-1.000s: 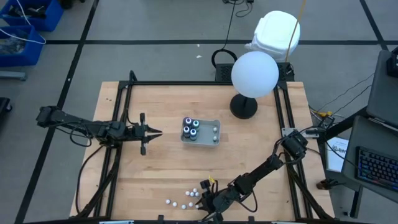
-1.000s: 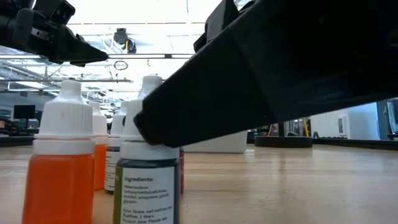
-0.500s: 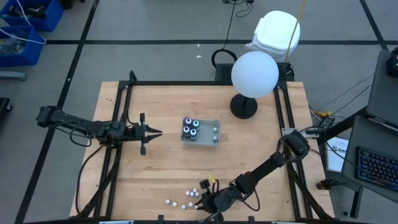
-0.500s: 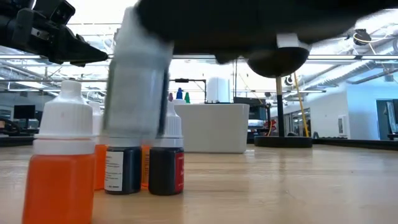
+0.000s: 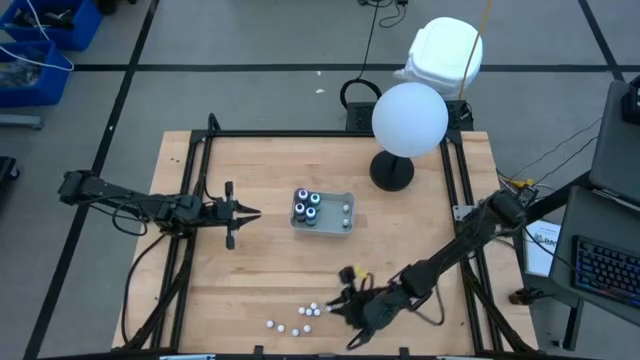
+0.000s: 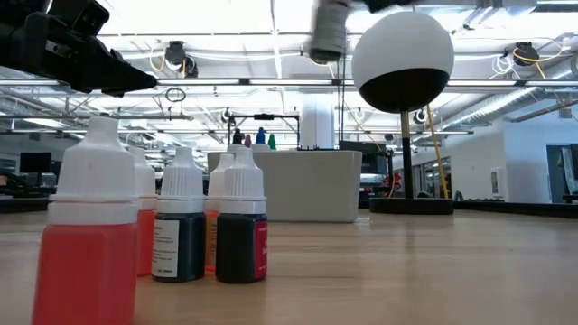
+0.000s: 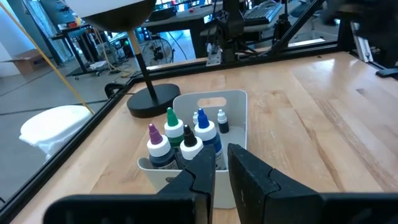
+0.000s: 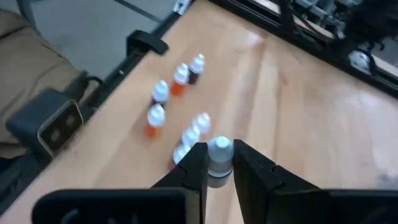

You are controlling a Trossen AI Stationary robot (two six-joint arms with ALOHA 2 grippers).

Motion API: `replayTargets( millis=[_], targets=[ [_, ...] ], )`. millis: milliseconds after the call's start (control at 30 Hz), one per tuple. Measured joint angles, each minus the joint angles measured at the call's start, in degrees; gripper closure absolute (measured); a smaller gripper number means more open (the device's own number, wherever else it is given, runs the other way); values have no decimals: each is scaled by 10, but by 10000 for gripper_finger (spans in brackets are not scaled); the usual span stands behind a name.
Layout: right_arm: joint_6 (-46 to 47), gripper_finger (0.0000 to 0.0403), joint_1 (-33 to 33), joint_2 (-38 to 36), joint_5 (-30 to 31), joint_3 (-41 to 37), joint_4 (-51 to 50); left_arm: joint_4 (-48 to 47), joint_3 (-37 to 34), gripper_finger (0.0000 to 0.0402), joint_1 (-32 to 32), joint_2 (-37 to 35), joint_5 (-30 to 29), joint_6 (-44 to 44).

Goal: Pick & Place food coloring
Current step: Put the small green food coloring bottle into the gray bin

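My right hand point(image 8: 218, 163) grips a small white-capped food coloring bottle point(image 8: 219, 159) between its two dark fingers, held clear above the light wooden table point(image 5: 250, 270) near its front edge. The remaining white-capped dropper bottles point(image 5: 300, 318), some orange-filled, stand scattered on the table just below and beside that hand; four more bottles with coloured tips point(image 7: 180, 140) sit in the shallow grey rectangular tray point(image 5: 340, 224) at the table's centre. My left hand point(image 5: 243, 213) waits beside the tray, fingers nearly closed, empty.
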Motion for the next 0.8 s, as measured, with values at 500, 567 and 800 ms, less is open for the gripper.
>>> replayTargets(
  millis=[500,567,800],
  targets=[
    [95,357,-7,-346,166,-455,306,0,0,350,0,0,0,-12],
    [95,357,-7,-373,167,-491,330,0,0,350,0,0,0,-13],
    [108,357,-29,-441,183,-568,364,-1,0,350,0,0,1,-15]
  ],
)
